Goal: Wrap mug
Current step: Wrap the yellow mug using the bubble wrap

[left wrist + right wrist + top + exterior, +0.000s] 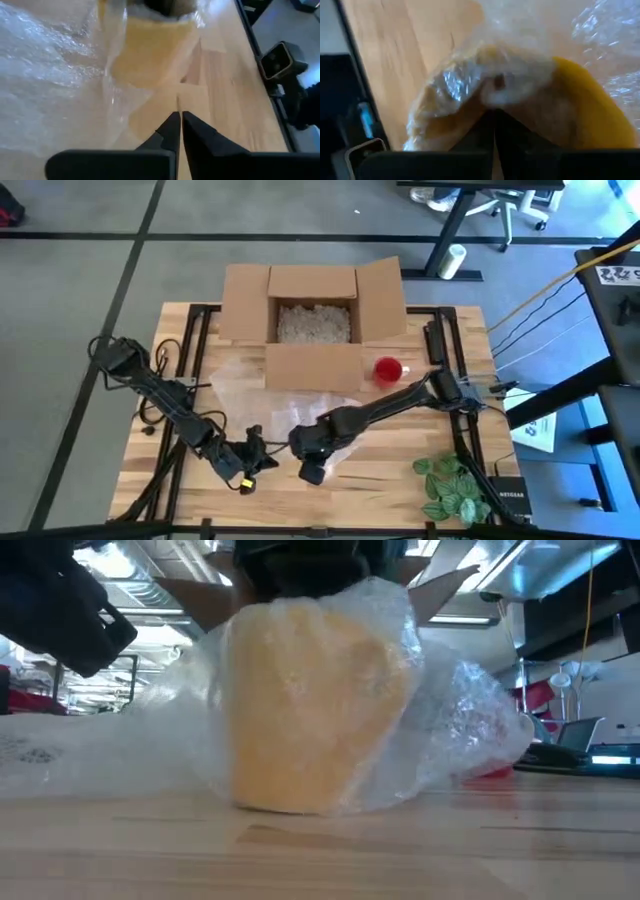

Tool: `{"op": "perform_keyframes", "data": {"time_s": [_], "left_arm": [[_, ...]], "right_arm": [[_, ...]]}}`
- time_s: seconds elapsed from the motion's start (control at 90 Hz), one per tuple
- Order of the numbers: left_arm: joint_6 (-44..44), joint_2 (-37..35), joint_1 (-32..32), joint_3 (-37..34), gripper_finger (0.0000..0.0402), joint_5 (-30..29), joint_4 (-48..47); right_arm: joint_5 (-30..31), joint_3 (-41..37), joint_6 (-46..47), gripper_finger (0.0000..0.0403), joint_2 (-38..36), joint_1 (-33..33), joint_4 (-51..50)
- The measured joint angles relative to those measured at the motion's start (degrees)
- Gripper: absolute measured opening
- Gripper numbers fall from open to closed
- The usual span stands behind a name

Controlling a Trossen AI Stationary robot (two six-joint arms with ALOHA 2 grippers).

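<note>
A: Where's the mug (315, 710)?
B: Centre of the low view, yellow, upright on the table (320, 850), already under bubble wrap (450, 720). In the high view it's hidden under my right gripper (312, 448), lower middle of the frame.

A: Grippers?
B: Right fingers are pressed together, pinching wrap against the mug's top. Right wrist view shows film bunched right at the tips. Left gripper (178, 127) is clenched on nothing, over bare wood just short of the mug.

A: Risks?
B: I'd say the wrap springs back once I let go; only that pinch holds the fold. Pulling sideways on it could tip the mug. The loose sheet spread at the left of the low view could snag the left fingers if I go in low.

A: Views differ?
B: The high view gives the box (313, 315) of filler top centre, the red thing (388, 368) beside it, and the plant (452, 485) lower right. Only the low view shows the mug standing, base flat. Left wrist view shows wrap tucked under one edge.
</note>
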Motion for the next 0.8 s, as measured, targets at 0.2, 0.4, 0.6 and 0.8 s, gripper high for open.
{"op": "perform_keyframes", "data": {"time_s": [0.2,0.4,0.6,0.8], "left_arm": [[-1.04,0.19,-0.04,0.0,0.0,1.89,0.21],[-0.96,1.48,-0.39,-0.01,0.0,4.16,2.24],[0.46,5.2,0.27,0.07,0.0,7.96,8.13],[-2.55,13.35,3.79,0.07,0.0,21.31,16.54]], "right_arm": [[-3.05,1.15,-5.88,0.0,1.44,0.11,-4.64],[-4.6,0.93,-14.97,0.0,0.51,0.73,-10.06],[-4.58,0.79,-24.89,0.0,-0.22,1.33,-17.93],[-4.37,0.79,-25.24,0.0,-0.24,1.21,-20.68]]}}
